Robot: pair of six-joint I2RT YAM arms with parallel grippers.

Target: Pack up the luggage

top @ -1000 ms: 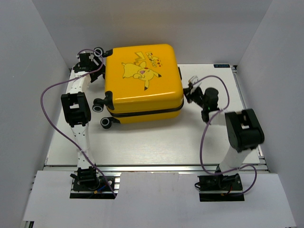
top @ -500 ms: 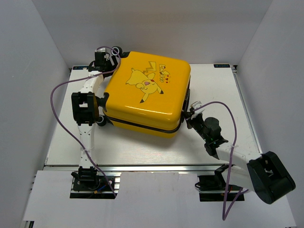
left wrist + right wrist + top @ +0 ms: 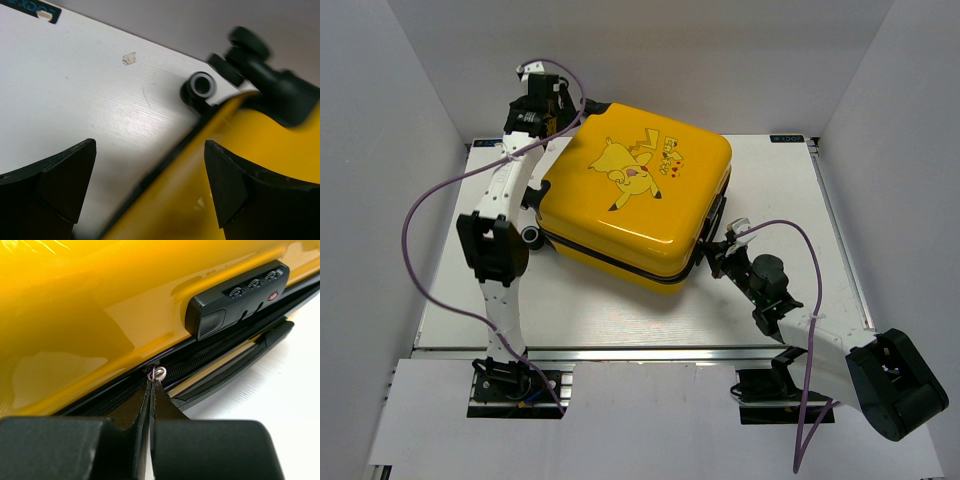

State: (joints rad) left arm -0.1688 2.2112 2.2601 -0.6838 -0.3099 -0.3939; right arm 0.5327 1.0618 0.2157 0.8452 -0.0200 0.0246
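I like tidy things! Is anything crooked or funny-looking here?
Yes: the luggage lies slantwise on the table, not lined up with its edges. The right fingers pinch its zipper pull. Nothing looks broken or spilled.

The left gripper point(image 3: 150, 165) stands wide open. Between its jaws the luggage point(image 3: 260, 145) runs its yellow edge on a slant, filling the right jaw's side; white table point(image 3: 75, 95) fills the left. Beyond the jaws sit its black wheels point(image 3: 201, 86), the nearer ones blurred.
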